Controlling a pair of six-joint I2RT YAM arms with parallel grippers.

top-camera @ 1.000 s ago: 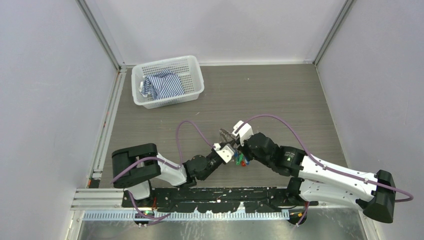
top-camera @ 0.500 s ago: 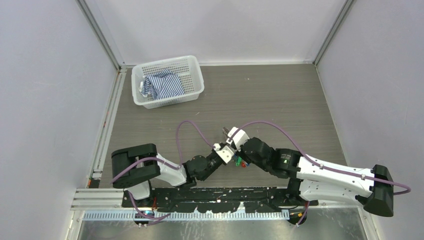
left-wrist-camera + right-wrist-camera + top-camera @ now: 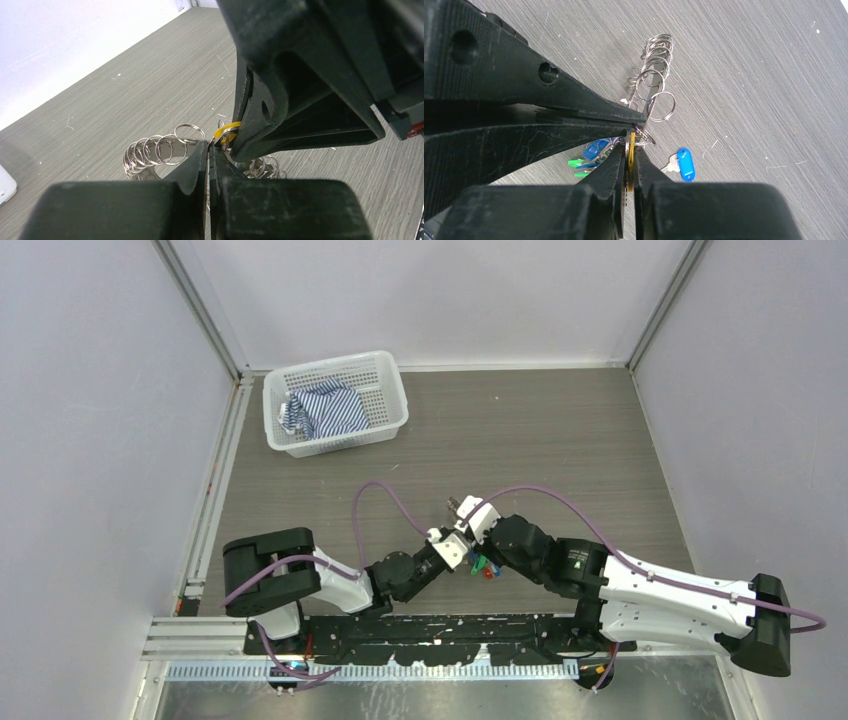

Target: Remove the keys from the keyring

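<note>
The keyring (image 3: 146,174), strung with several small split rings (image 3: 162,148), hangs between my two grippers at the table's near middle (image 3: 452,508). My left gripper (image 3: 209,150) is shut on the keyring's thin metal. My right gripper (image 3: 630,150) meets it nose to nose and is shut on a yellow-tagged key (image 3: 631,165); its yellow tag (image 3: 226,128) shows in the left wrist view. Keys with green and blue tags (image 3: 589,156) hang below the ring (image 3: 484,565). One blue-tagged key (image 3: 684,163) lies loose on the table.
A white mesh basket (image 3: 384,368) with a striped cloth (image 3: 322,410) stands at the back left. Both arms' purple cables (image 3: 375,490) loop above the table. White walls close off the far side and both sides.
My right gripper has only turned a little, close against the left gripper, and the ring bundle is now mostly hidden between them. The left arm has stayed almost still.
</note>
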